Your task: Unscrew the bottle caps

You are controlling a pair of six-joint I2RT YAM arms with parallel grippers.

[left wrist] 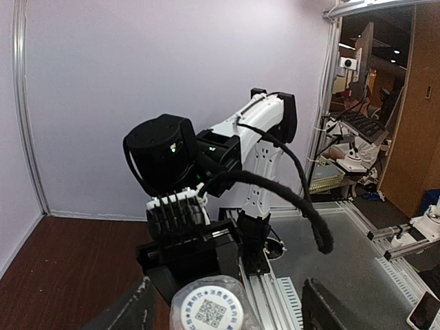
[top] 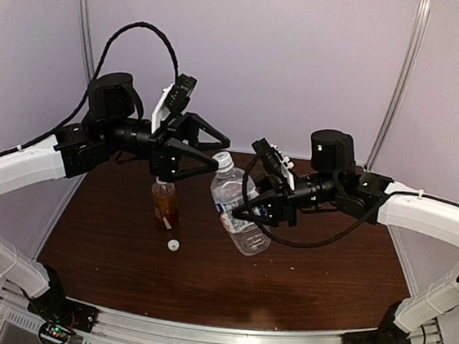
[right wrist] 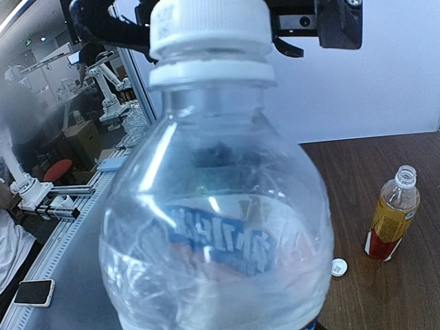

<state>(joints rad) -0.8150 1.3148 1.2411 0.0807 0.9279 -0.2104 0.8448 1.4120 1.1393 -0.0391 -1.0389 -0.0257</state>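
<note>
Now the clear bottle (top: pixel 249 233) is being pinched at its body by the right hand (top: pixel 242 212) above the tabletop (top: pixel 299 286), its long axis being tilted toward the left arm so that its white cap (top: pixel 223 159) is being straddled, untouched, by the spread left hand (top: pixel 219 153).

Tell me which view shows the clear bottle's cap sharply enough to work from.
Top external: evenly lit, cap sharp but small. Left wrist: cap cropped at the bottom edge, sharp. Right wrist: cap large and sharp; glare streaks the clear bottle.
</note>
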